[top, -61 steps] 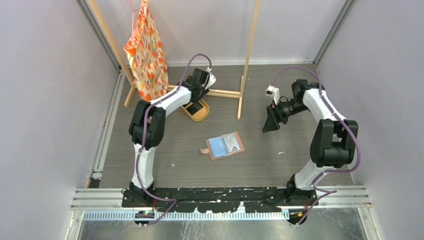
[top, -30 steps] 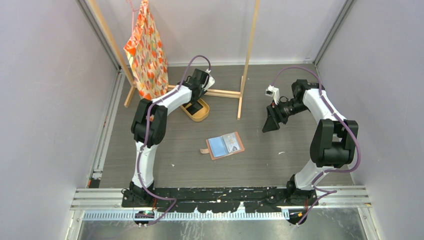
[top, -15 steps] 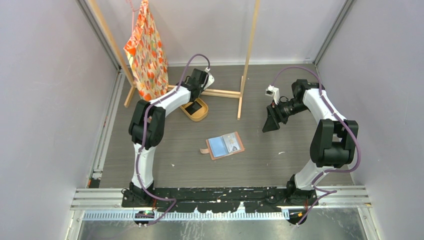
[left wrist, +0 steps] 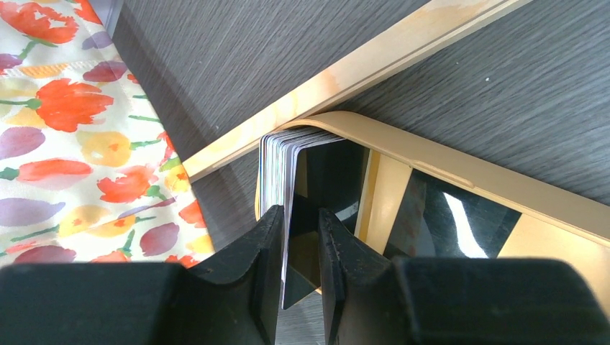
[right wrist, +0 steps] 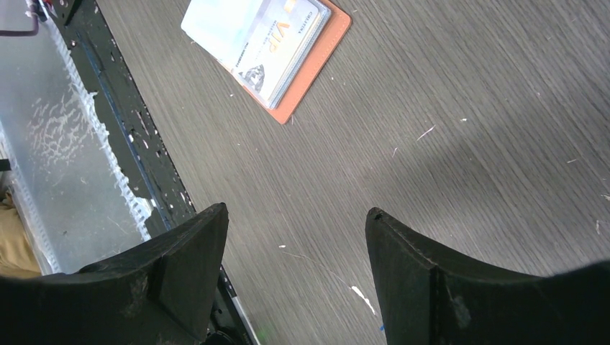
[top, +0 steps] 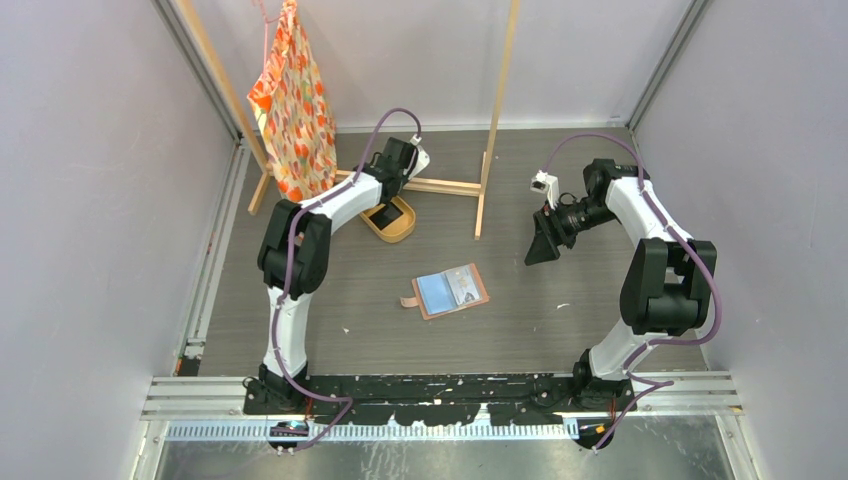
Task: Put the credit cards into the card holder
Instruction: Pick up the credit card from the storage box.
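The credit cards stand on edge as a stack at one end of the oval tan tray, with dark glossy cards lying flat beside them. My left gripper reaches down into the tray. Its jaws are narrowed around the stack's outermost card, which lies against one finger with a slim gap to the other. The card holder lies open at mid-table, cards showing in its pockets. My right gripper hovers open above the table to its right, holding nothing.
A floral orange bag hangs from a wooden rack at the back, and its fabric sits close to the left of the tray. The rack's base bar runs just behind the tray. Grey walls enclose the table.
The left gripper's jaws have been narrowing around the card while the arm stays over the tray. The right arm and the card holder have not moved.
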Tool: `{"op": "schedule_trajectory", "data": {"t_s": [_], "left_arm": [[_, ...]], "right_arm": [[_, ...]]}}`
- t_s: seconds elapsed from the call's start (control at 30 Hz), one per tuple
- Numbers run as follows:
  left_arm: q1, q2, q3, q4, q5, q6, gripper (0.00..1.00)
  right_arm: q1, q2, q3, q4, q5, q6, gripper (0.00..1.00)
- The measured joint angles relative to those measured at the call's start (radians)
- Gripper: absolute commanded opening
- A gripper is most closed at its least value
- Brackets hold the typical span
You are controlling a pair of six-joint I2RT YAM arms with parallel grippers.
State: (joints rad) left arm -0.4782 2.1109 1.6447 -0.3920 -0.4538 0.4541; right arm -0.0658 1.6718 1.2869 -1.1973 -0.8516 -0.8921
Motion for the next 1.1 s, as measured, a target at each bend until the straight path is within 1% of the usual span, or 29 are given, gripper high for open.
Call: {"op": "schedule_trajectory", "data": {"t_s": [0.5, 0.67, 1.1], "left_arm": [[-0.005, -0.003, -0.008, 0.015, -0.017, 0.003, 0.25], [-0.006, -0.004, -0.013, 0.022, -0.018, 0.004, 0.21], [-0.012, -0.016, -0.019, 0.042, -0.032, 0.019, 0.21]], "right_arm": [[0.0, 0.0, 0.0, -0.008, 0.0, -0.005, 0.74], [0.0, 0.0, 0.0, -0.008, -0.001, -0.009, 0.74], [0.0, 0.011, 0.006, -0.017, -0.008, -0.02, 0.74]]}}
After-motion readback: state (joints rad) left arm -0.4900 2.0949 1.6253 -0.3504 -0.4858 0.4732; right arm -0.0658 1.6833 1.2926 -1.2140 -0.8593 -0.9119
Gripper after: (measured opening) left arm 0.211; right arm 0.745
